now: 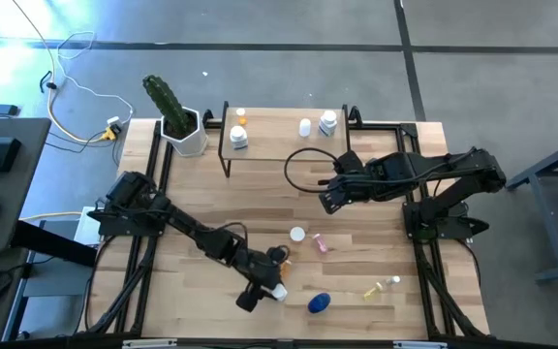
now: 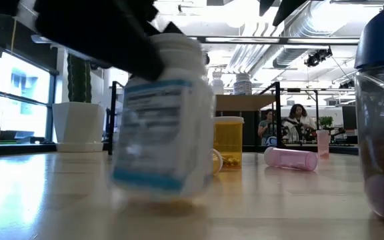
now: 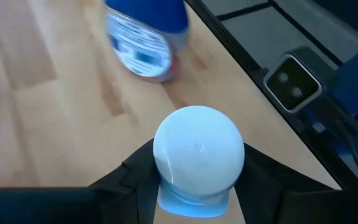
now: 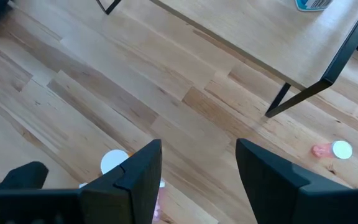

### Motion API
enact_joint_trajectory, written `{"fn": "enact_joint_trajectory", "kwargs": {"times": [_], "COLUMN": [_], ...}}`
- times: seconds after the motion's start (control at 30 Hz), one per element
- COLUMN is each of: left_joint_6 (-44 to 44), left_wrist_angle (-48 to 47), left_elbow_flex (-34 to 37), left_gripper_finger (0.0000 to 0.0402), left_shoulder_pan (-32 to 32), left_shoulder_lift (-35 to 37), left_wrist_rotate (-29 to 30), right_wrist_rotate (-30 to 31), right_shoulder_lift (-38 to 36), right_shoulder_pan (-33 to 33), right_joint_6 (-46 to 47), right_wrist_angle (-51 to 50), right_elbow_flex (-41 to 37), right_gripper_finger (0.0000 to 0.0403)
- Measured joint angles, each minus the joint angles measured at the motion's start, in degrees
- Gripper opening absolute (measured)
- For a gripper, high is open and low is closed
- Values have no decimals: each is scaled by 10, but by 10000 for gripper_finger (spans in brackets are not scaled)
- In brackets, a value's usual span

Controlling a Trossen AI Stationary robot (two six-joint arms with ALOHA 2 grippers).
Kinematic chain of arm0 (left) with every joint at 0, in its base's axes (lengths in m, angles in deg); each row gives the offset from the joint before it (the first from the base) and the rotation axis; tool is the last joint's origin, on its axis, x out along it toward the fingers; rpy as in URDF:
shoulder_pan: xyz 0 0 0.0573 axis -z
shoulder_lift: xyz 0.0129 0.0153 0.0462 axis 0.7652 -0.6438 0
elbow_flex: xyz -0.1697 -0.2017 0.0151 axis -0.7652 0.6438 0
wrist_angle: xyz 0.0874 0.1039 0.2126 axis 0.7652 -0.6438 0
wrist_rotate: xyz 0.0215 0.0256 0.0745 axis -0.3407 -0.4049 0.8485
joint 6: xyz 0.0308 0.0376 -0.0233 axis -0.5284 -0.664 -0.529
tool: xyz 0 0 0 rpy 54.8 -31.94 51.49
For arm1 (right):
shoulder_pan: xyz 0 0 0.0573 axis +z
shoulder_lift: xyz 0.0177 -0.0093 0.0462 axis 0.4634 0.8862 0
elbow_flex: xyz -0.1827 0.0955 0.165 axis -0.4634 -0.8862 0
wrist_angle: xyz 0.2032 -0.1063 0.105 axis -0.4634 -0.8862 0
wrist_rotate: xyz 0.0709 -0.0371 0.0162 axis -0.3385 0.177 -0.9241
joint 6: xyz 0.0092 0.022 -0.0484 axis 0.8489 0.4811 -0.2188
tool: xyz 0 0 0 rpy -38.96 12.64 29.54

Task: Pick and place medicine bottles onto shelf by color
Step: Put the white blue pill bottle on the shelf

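White-capped bottle [image 3: 197, 155] is held up near the front edge of the surface [image 1: 260, 204], beside the blue jar [image 1: 319, 303]. Your left gripper [image 1: 274, 288] has its fingers closed around it: lift step. Next, carry to the shelf [image 1: 289, 143]. Right gripper [image 1: 329, 199] waits open, empty, near the shelf.

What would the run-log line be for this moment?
left gripper: around white bottle, near table's front edge | right gripper: open, empty, in front of shelf | blue bottle: on table
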Motion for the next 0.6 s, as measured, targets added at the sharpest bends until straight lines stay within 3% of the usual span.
{"fn": "enact_joint_trajectory", "kwargs": {"times": [0.3,0.6], "left_joint_6": [-4,-20], "left_wrist_angle": [-24,-97], "left_elbow_flex": [0,-2], "left_gripper_finger": [158,160], "left_shoulder_pan": [-61,-135], "left_shoulder_lift": [61,173], "left_wrist_rotate": [-2,1], "right_wrist_rotate": [25,35], "right_shoulder_lift": [-25,-47], "right_shoulder_pan": [0,-20], "right_joint_6": [6,-1], "right_wrist_angle": [20,27], "right_elbow_flex": [0,0], "right_gripper_finger": [197,197]}}
